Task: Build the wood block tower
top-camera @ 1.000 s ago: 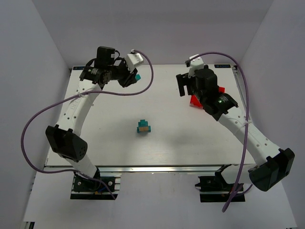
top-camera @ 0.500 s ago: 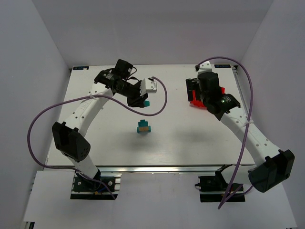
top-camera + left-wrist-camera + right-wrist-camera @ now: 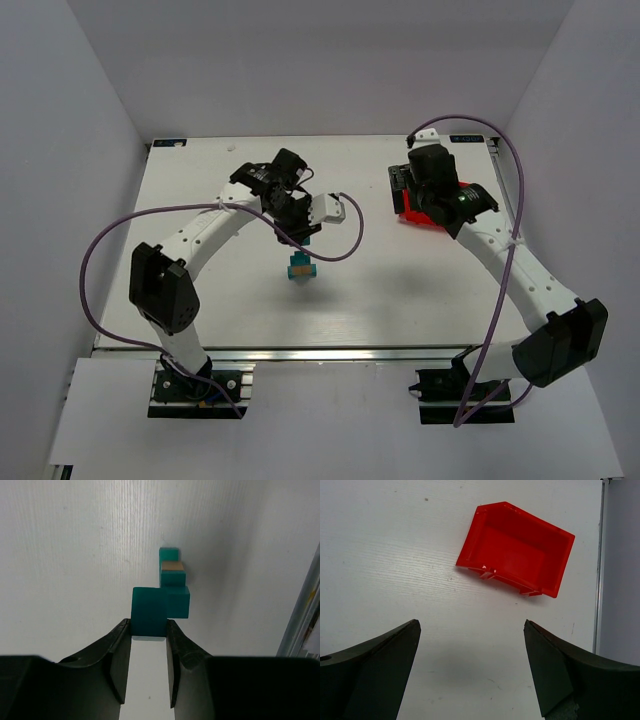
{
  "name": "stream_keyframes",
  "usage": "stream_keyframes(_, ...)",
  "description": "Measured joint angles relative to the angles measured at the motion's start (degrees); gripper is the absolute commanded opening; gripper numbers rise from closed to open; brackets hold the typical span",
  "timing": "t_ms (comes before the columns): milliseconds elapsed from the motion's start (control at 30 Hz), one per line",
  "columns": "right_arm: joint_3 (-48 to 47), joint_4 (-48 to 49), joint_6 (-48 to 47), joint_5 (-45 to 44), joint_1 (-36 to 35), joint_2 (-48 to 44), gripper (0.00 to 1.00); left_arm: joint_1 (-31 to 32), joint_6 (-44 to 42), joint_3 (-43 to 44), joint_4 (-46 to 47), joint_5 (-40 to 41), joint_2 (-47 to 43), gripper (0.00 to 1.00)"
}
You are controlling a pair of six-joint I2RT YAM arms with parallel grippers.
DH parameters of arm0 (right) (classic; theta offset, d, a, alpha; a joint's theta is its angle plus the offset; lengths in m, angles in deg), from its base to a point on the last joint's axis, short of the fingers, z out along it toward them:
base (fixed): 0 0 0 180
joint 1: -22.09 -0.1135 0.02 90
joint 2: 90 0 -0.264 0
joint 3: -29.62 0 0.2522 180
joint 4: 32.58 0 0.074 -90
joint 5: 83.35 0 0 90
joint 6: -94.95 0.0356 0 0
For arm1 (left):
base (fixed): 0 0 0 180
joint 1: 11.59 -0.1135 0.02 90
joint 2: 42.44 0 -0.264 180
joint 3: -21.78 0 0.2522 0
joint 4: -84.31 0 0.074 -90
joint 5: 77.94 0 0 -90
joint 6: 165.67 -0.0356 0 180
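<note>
The wood block tower [image 3: 301, 267] stands mid-table: teal cubes with one tan block. In the left wrist view it [image 3: 173, 582] lies just beyond the held cube, tan block [image 3: 172, 566] in its middle. My left gripper [image 3: 148, 626] is shut on a teal cube [image 3: 149, 611] and holds it above the table, just behind the tower [image 3: 307, 238]. My right gripper [image 3: 470, 625] is open and empty above bare table, near the red bin.
A red plastic bin [image 3: 516, 550] lies empty at the back right of the table [image 3: 400, 290]; the right arm's head hides most of it in the top view [image 3: 410, 214]. A purple cable loops beside the left gripper.
My left arm has swung from the table's back left toward the centre with the teal cube, to just behind the tower. My right gripper has shifted slightly down and toward the front of the table, near the red bin.
</note>
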Motion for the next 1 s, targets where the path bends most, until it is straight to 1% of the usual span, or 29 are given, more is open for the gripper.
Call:
stream_keyframes(100,-1.5,-1.1,0.7,-0.1,0.0,1.3,0.89,0.2,0.2,-1.7,-0.1,2.7,-0.1,0.00)
stream_keyframes(333,-1.9,-2.4,2.0,-0.1,0.0,3.1,0.89,0.8,1.2,-3.9,1.3,4.1,-3.5,0.00)
stream_keyframes(467,-1.9,-2.7,2.4,-0.1,0.0,3.3,0.89,1.2,1.9,-3.8,1.5,3.6,-4.9,0.00)
stream_keyframes(733,-1.9,-3.6,3.1,-0.1,0.0,3.3,0.89,1.7,3.6,-3.8,1.6,1.7,-5.0,0.00)
stream_keyframes(1000,-1.9,-3.7,3.5,-0.1,0.0,3.2,0.89,1.9,4.5,-6.9,2.9,1.1,-5.4,0.00)
